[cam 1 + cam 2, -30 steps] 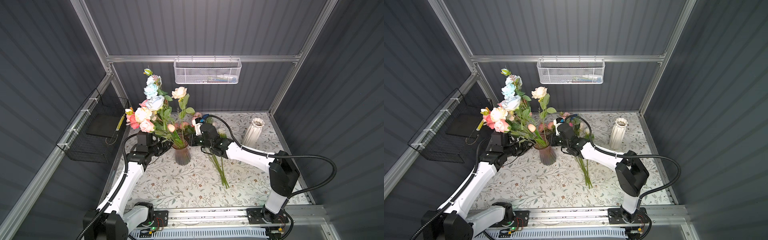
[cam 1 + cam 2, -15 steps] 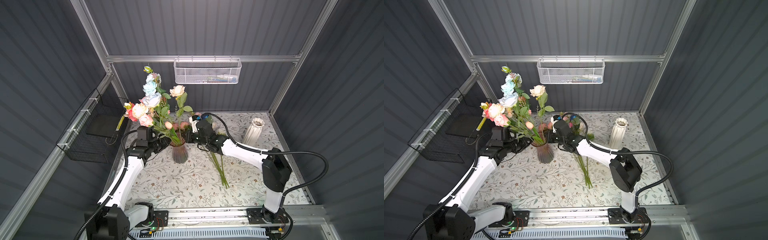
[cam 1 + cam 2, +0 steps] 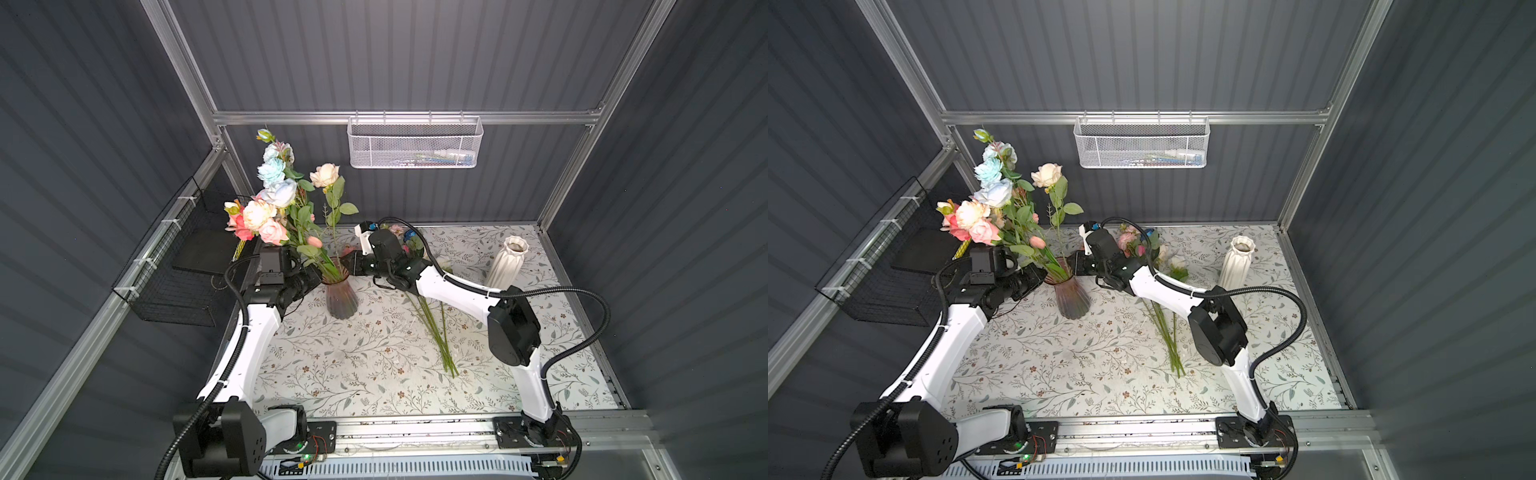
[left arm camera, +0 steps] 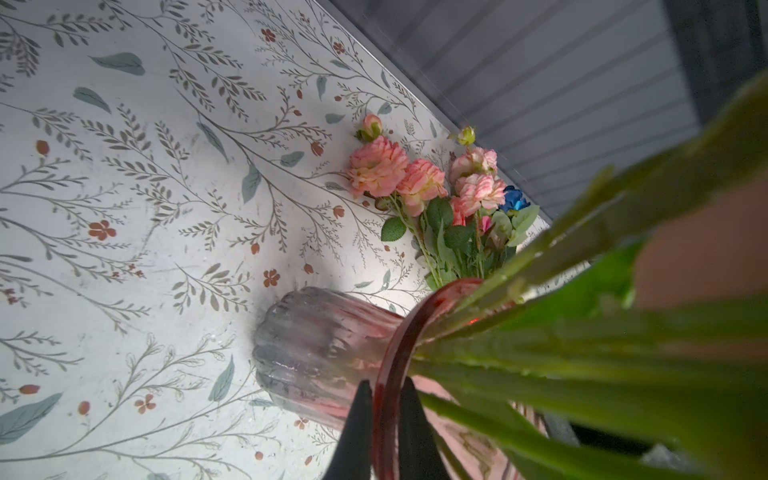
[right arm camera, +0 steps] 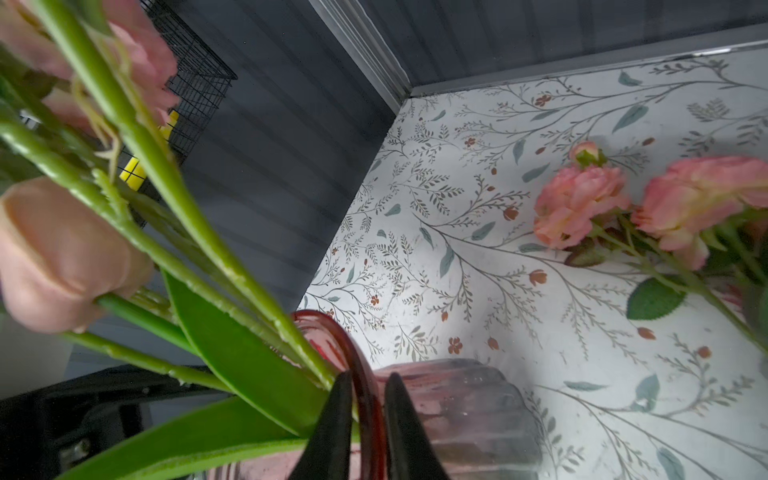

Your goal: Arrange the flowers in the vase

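Observation:
The vase (image 3: pixel 340 297) (image 3: pixel 1072 299) is ribbed pink glass and stands left of the table's middle in both top views. It holds flowers (image 3: pixel 282 195) (image 3: pixel 994 195) with pink, peach, cream and pale blue heads, leaning left. My left gripper (image 3: pixel 318 272) (image 4: pixel 385 381) is shut on the vase's left rim (image 4: pixel 390 374). My right gripper (image 3: pixel 347 266) (image 5: pixel 369 374) pinches the opposite rim (image 5: pixel 361 374), one finger inside among the stems. More flowers (image 3: pixel 1167 332) (image 4: pixel 415 183) (image 5: pixel 582 203), pink ones and a dark blue one, lie on the table behind the right arm.
A white ribbed vase (image 3: pixel 507 262) (image 3: pixel 1237 262) stands at the back right. A white mesh basket (image 3: pixel 415 143) hangs on the back wall. A black wire basket (image 3: pixel 178 274) hangs on the left wall, close to the left arm.
The vase with its flowers has slid left and a little toward the back, both grippers moving with it on the rim. The lying flowers have not moved.

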